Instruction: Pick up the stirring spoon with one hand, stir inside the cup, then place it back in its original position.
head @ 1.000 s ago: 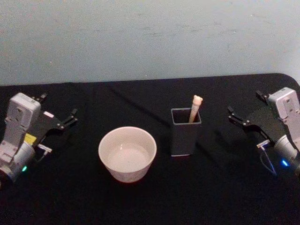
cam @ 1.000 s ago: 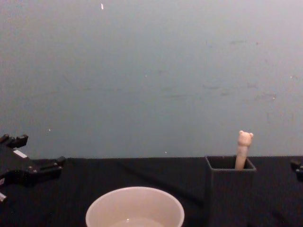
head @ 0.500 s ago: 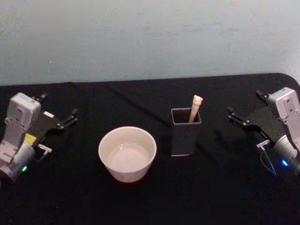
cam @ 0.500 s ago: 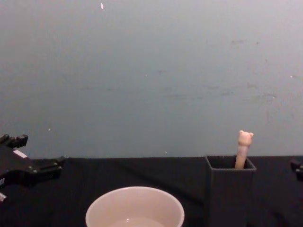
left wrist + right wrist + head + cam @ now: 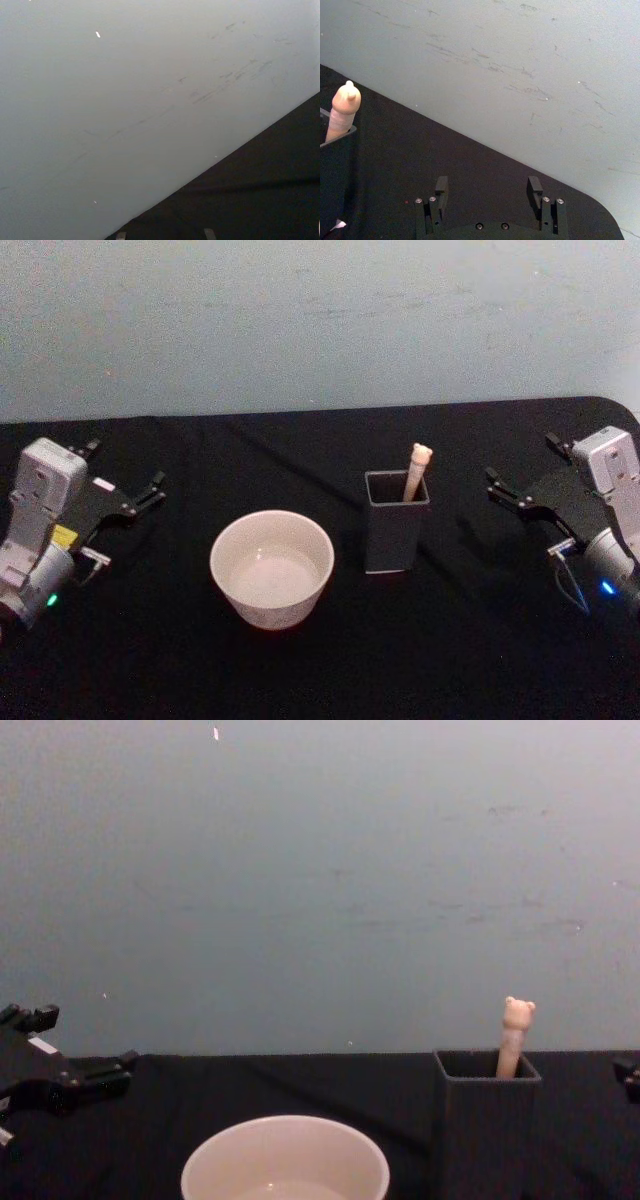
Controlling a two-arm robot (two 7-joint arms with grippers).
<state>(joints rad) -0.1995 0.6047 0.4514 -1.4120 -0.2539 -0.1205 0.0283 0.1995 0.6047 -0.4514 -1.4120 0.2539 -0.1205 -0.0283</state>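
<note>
behind everything, a scuffed pale grey-blue wall (image 5: 320,320); below it, a black cloth-covered table (image 5: 320,670). at the table's left edge, the grey-bodied left gripper (image 5: 128,462), black fingers spread apart and grasping nothing, parked just where it sat a second ago. at the right edge, the matching right gripper (image 5: 521,457), likewise released and empty, shifted by barely a twitch since then, well apart from the holder. between the two, left of centre, a wide round cream cup (image 5: 271,580), contents unclear. just beside it on the right, not touching, a tall dark grey square holder (image 5: 395,535). leaning in the holder's far right corner, a slim stirring spoon with a beige bear-topped handle (image 5: 416,468), only the handle above the rim, bowl hidden inside. hardly any change, then: no approach begun, pick-up not yet started. probably a reach by the right gripper next, being the nearer one. on the left arm's body, a small yellow sticker (image 5: 64,537), too small to read; no other legible writing or brand.
</note>
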